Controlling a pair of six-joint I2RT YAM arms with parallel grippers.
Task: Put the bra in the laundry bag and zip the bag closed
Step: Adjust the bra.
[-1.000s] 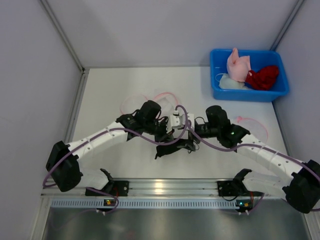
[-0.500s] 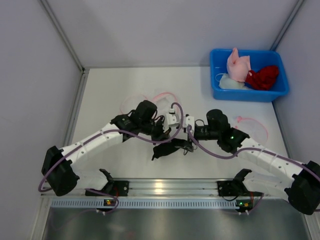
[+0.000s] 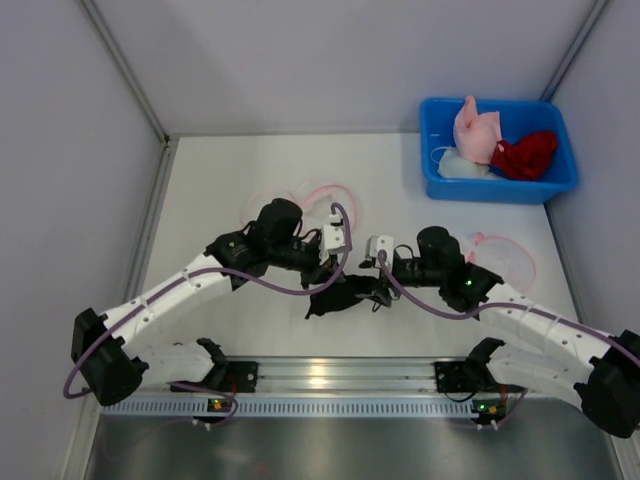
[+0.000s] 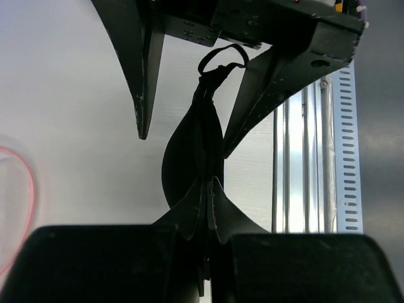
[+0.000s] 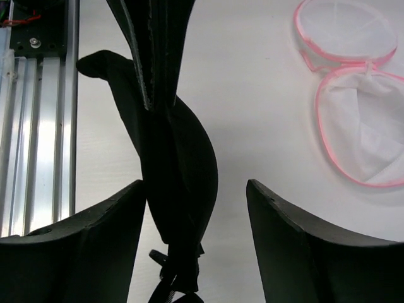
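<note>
Bra [image 5: 183,164]: black, folded with the cups pressed flat together into one narrow dark bundle. It is wider and rounded at mid-length and tapers at both ends. A thin strap loop shows at the end nearest the right hand [image 5: 194,186]. A loose flap trails off toward the metal rail [image 5: 38,126].

Axis: in the overhead view the bundle runs roughly left to right, parallel to the near edge of the surface [image 3: 400,170]. It spans the gap between the two hands, with the strap end pointing right. Cannot tell whether its lowest edge touches the surface.

Left hand [image 4: 206,189]: clamped tight on the bra, fingers pinched together with fabric squeezed between them.

Right hand: wide, one finger on each side of the bundle, and a clear gap on the far side. The near-side finger sits just beside the fabric; contact there cannot be told.

Laundry bag [image 5: 363,126]: white mesh with a pink rim, lying flat and open on the surface, well apart from the bra on its far side. A smaller round flap adjoins it.

Second pink hoop [image 3: 505,255]: on the surface behind the right arm.

Blue bin [image 3: 430,150]: far right corner, holding a pink garment [image 3: 475,130], a red garment [image 3: 525,155] and something white [image 3: 460,165].
</note>
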